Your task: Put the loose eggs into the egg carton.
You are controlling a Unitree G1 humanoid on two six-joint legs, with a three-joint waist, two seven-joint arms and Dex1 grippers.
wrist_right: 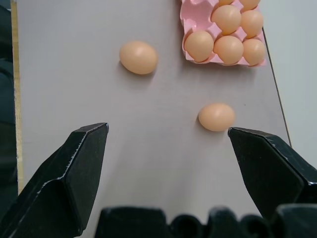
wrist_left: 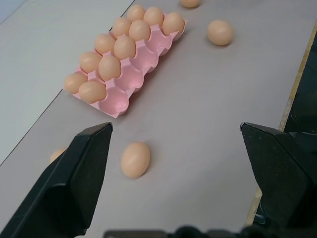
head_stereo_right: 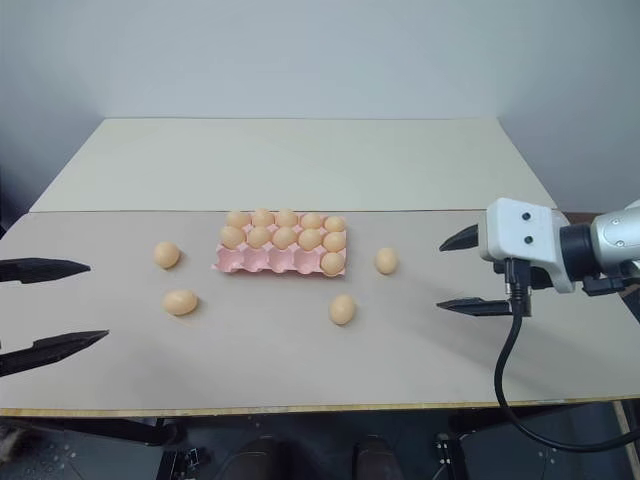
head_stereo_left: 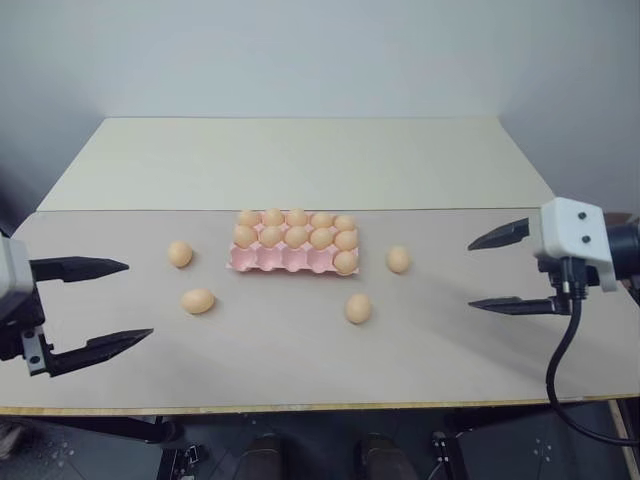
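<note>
Both the left gripper [head_stereo_left: 88,315] and right gripper [head_stereo_left: 505,268] hover empty with jaws wide, flanking the table [head_stereo_left: 300,160] as if ready, while four loose eggs [head_stereo_left: 198,301] lie scattered around the partly filled egg carton [head_stereo_left: 270,262].

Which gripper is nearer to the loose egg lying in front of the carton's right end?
The right. The right gripper hangs open off that egg's right side, while the left gripper, also open, is farther off past the carton's left end.
</note>
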